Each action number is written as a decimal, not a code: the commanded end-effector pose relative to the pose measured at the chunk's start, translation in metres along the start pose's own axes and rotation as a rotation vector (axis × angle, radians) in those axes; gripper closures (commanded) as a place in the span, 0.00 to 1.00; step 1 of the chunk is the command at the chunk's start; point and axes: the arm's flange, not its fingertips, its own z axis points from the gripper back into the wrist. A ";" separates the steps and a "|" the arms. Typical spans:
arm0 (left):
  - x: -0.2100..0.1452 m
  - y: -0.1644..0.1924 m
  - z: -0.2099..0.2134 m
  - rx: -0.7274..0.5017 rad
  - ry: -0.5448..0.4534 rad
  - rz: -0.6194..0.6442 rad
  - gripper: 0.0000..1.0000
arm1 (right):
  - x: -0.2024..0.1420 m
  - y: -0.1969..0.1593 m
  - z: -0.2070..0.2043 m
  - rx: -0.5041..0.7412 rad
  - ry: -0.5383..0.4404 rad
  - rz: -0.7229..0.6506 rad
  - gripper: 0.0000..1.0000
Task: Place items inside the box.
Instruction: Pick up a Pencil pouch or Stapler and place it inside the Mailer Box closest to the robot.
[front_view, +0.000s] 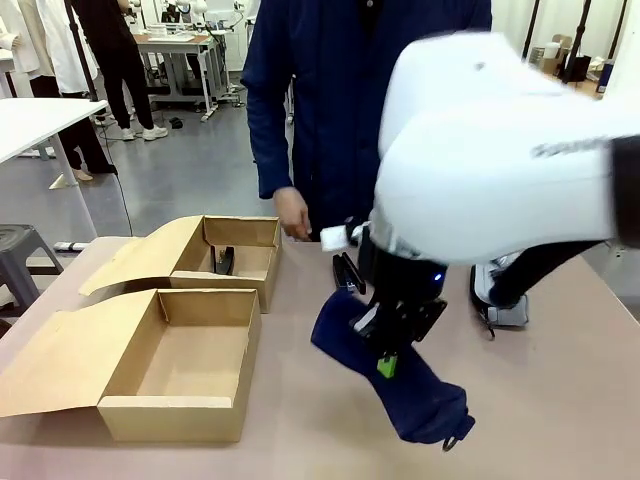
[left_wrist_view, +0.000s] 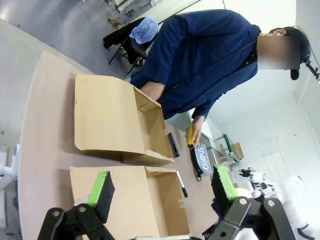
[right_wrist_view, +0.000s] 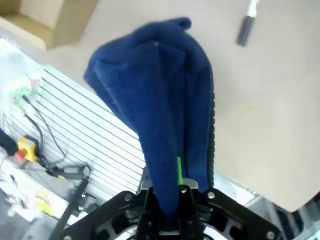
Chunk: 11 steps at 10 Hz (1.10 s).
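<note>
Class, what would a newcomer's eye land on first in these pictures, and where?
The right claw, in the middle, is shut on a limp navy pouch that dangles from it. Left of it stand a near box and a far box, both open, the far one holding a small black item. Opposite, the person's hand holds a yellow knife.

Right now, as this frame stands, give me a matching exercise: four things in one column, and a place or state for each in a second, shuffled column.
Things:
1. pouch
2. knife
3. marker
4. left gripper

Place or state:
A. open, holding nothing
B. in the person's hand
C. lying on the table beside the near box
D. clamped in the right gripper, hanging above the table

Pairs: 1-D, 2-B, 3-C, 4-A
</note>
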 end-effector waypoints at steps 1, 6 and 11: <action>0.000 0.001 -0.002 -0.022 -0.018 -0.022 0.00 | 0.013 0.003 -0.024 -0.020 0.046 0.073 1.00; 0.000 0.001 -0.002 -0.022 -0.018 -0.022 0.00 | 0.069 0.081 0.016 0.023 -0.082 -0.325 0.96; 0.000 0.001 -0.002 -0.022 -0.018 -0.022 0.00 | 0.187 0.181 -0.021 -0.010 -0.107 -0.441 0.96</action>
